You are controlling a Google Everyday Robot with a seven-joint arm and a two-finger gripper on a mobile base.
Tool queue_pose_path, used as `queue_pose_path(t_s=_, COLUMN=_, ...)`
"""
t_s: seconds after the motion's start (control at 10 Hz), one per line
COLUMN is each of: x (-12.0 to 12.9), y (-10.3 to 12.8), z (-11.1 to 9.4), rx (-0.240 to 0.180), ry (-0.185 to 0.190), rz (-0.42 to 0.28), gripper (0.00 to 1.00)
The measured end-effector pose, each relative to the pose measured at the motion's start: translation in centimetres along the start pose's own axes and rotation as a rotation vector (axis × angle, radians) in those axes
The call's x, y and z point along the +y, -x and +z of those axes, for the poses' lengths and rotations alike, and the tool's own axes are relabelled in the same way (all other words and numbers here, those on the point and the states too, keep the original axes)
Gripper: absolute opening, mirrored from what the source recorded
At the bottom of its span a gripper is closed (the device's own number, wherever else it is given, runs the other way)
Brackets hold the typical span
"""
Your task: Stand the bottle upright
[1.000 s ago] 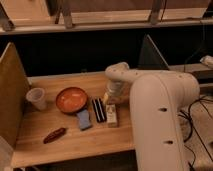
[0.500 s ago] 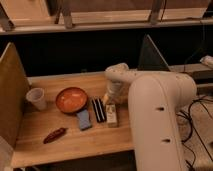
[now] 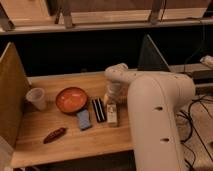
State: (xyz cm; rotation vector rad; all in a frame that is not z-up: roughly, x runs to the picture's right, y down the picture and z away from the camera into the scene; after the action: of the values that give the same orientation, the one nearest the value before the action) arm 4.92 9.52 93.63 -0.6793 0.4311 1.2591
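Note:
The small cream-white bottle lies on its side on the wooden table, just right of the black rectangular bar. Its long axis runs front to back, and its pale label faces up. My white arm reaches in from the right and bends down over the bottle's far end. My gripper hangs right above and behind that far end, mostly hidden by the wrist.
A blue sponge lies left of the black bar. An orange bowl sits behind them. A translucent white cup stands at the left by a wooden side panel. A reddish-brown object lies near the front left.

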Motion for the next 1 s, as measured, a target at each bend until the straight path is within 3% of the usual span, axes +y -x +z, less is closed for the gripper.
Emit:
queue_pose_path(t_s=0.4, x=0.4, y=0.4, z=-0.2, rx=-0.033, ry=0.001, rz=-0.046, gripper=0.04)
queue_pose_path(t_s=0.7, x=0.6, y=1.4, z=-2.5, rx=-0.101, ry=-0.004, rz=-0.099, gripper=0.00)
queue_pose_path(t_s=1.0, x=1.5, y=2.0, z=-6.8, rx=-0.210, ry=-0.023, rz=-0.220, gripper=0.00)
